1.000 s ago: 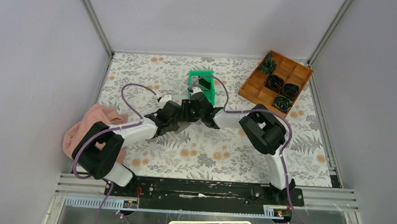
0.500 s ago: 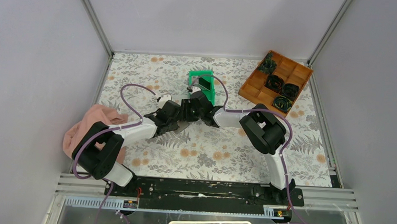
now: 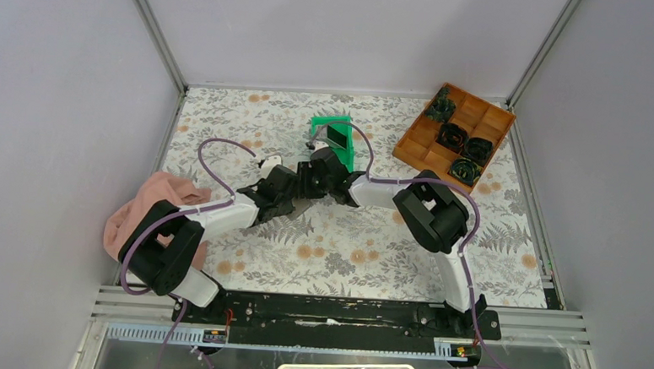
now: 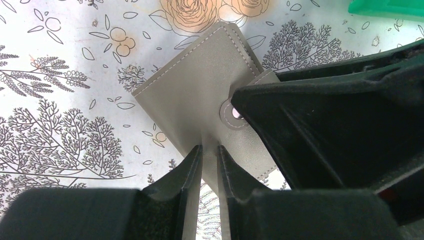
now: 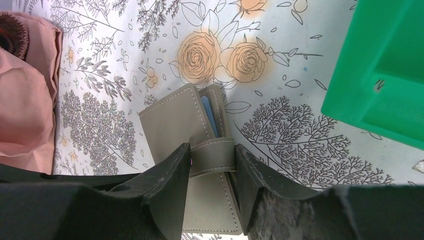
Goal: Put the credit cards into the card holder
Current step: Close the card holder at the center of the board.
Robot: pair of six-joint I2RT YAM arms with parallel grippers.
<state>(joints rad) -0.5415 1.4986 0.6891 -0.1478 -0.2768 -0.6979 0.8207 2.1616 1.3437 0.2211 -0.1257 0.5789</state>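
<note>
The green bin point(image 5: 380, 65) blocks ahead-right of my right gripper point(image 5: 212, 155); the left gripper point(image 4: 209, 152) crowds my left side (pink cloth point(image 5: 25, 100) lies farther that way). Straight ahead, past the card holder point(image 5: 175, 120), bare table point(image 5: 280, 100) is open.

One flat grey stitched card holder point(image 5: 172, 122); one green plastic bin point(image 3: 329, 121); one brown compartmented tray point(image 3: 490, 117), four dark round pieces point(image 3: 477, 149) in it; one crumpled pink cloth point(image 3: 150, 196).

Desk point(image 3: 362, 262) covered with floral-print cloth: white ground, grey ferns, orange roses. Plain grey walls point(image 3: 58, 94) on three sides, silver metal posts point(image 3: 154, 32) at rear corners. Black rail point(image 3: 334, 312) along near edge. Even, diffuse light
</note>
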